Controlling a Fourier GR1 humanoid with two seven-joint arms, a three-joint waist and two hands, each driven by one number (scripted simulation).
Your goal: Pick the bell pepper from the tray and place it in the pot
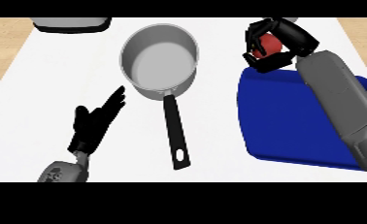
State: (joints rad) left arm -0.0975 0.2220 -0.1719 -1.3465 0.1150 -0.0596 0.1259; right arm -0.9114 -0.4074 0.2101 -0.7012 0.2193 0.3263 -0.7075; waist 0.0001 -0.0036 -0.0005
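A red bell pepper [269, 45] is held in my right hand [283, 39], whose fingers and thumb curl round it and hide much of it. The hand and pepper are at the far corner of the blue tray [287, 121], raised off it. The silver pot [159, 59] with a long black handle [175, 133] stands on the white counter to the left of the tray, with nothing inside. My left hand [93, 123] rests open at the lower left, fingers straight and pointing up toward the pot.
A grey and black object [72, 24] sits at the counter's far left edge, cut off by the view's top. Wooden surface [14, 39] shows beyond the white counter on the left and at the far right.
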